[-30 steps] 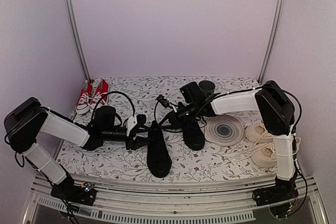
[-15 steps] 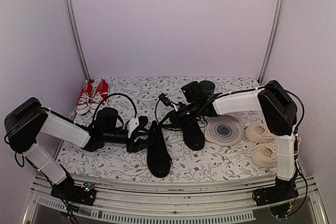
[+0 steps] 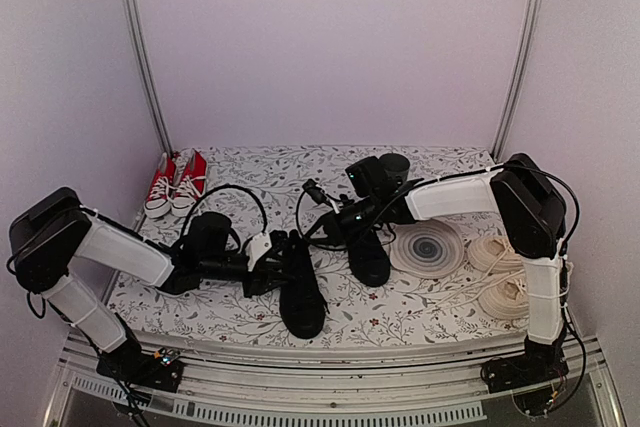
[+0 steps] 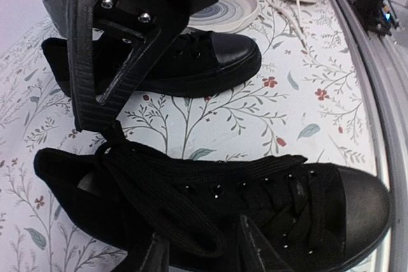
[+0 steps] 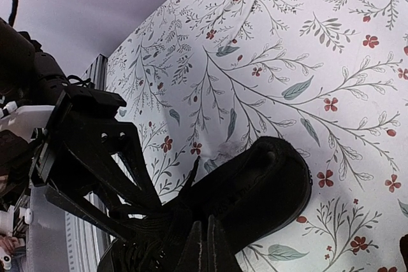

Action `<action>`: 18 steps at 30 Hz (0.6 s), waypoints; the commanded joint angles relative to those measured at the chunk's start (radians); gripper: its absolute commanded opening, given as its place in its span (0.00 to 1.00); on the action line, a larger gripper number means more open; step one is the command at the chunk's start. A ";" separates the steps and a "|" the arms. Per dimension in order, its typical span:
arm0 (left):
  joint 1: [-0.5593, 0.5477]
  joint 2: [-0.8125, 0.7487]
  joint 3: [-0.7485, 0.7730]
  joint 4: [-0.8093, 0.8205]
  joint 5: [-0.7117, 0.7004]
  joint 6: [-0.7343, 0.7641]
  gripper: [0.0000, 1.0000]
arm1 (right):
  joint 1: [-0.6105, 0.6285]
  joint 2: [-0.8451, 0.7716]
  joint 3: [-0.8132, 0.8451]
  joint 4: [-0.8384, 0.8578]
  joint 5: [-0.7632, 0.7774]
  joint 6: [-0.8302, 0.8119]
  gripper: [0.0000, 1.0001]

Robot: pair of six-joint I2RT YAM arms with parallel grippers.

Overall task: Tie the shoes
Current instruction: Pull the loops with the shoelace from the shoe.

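The shoes are two black lace-up sneakers on the flowered tabletop. The near shoe (image 3: 302,297) (image 4: 319,208) has its toe pointing toward the near edge. The far shoe (image 3: 368,252) (image 4: 217,62) lies just behind it to the right. My left gripper (image 3: 283,249) (image 4: 204,253) hovers over the near shoe's tongue, open, its jaws either side of a flat lace loop (image 4: 191,221). My right gripper (image 3: 312,233) (image 5: 204,243) is shut just above the same shoe's collar. A lace strand (image 4: 113,137) rises to its tip.
Small red sneakers (image 3: 175,182) stand at the back left. A striped plate (image 3: 427,245) and cream sneakers (image 3: 500,272) with long loose laces sit at the right. A dark cup (image 3: 396,165) is behind the right arm. The metal rail (image 4: 382,62) marks the near edge.
My left gripper has slid right onto the near shoe's lacing and its jaws have narrowed around the lace loop. The right gripper has stayed shut and barely moved.
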State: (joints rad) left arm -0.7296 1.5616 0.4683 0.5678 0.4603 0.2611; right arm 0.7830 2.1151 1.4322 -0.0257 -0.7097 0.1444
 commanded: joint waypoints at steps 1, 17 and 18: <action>-0.009 -0.034 -0.016 -0.008 -0.081 0.016 0.27 | -0.008 -0.045 -0.014 0.023 0.001 0.010 0.01; 0.033 -0.073 -0.076 -0.040 -0.122 -0.120 0.00 | -0.025 -0.081 -0.122 0.020 0.055 0.020 0.01; 0.039 -0.066 -0.074 -0.037 -0.125 -0.126 0.00 | -0.025 -0.082 -0.125 0.019 0.051 0.020 0.01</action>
State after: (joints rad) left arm -0.7128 1.4788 0.4061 0.5396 0.3485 0.1864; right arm 0.7650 2.0781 1.3270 -0.0177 -0.6682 0.1600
